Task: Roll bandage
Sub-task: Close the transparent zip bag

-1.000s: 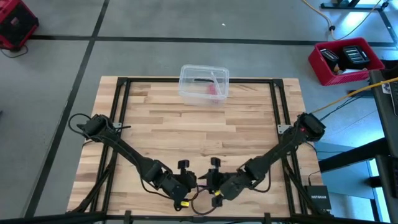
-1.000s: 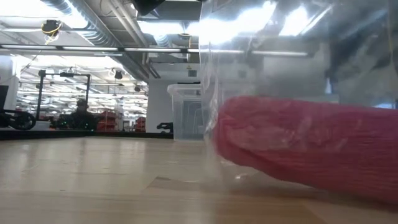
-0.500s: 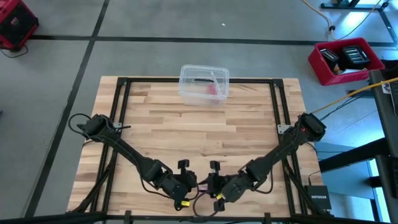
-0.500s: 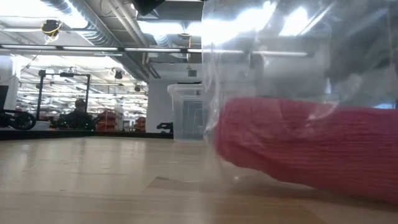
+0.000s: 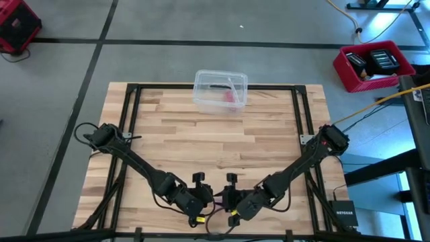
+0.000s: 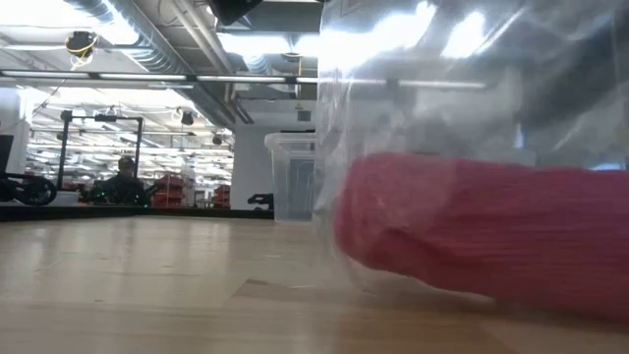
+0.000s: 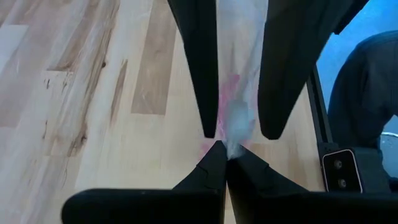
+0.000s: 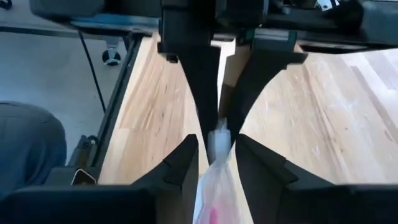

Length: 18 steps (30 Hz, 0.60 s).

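I see both grippers at the table's six o'clock edge: left gripper point(image 5: 209, 199) pressed together on the clear wrapper point(image 7: 239, 118), right gripper point(image 5: 227, 202) part open around the same wrapper, the pink bandage point(image 6: 482, 231) inside.

near edge, middle: both grippers crowd together over the wrapped bandage point(image 6: 472, 231)
far edge, middle: clear box point(image 5: 220, 91) stands there
between them: bare table point(image 5: 222, 141)

Low view: bandage point(image 6: 472, 231) blurred behind clear wrapper point(image 6: 413, 88), right end cut off by pic edge; person point(image 6: 123, 177) too small
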Tool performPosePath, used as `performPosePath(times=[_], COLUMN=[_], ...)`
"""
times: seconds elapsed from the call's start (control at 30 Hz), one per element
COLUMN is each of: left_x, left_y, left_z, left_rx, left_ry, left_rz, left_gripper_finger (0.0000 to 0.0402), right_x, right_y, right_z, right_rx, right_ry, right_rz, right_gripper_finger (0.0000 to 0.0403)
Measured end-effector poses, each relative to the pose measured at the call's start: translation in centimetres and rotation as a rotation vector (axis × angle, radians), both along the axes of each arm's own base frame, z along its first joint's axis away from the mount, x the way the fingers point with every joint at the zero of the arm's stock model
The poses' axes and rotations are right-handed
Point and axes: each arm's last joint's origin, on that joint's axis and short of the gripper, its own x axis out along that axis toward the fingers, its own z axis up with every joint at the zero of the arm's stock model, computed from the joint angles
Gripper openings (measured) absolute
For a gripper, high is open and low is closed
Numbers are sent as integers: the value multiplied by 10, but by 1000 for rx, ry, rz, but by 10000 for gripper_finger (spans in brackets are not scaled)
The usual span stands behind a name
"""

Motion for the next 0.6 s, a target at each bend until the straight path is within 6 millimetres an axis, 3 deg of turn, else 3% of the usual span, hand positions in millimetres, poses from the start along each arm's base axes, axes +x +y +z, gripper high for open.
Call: performPosePath(times=[0.13, 0.37, 0.6], left_x=[0, -1, -1], left_y=[0, -1, -1], left_z=[0, 0, 0], left_rx=[-1, 6, -24], left_ry=[-1, -1, -1], left_rz=[0, -9, 18], left_gripper_finger=[0, 0, 14], right_x=[1, 0, 0], right_y=[0, 0, -1], right_z=[-2, -2, -3], right_rx=[-26, -41, -49], right_ry=[-10, -4, 2], right_rz=[-21, -14, -12], right_gripper_finger=[98, 18, 39])
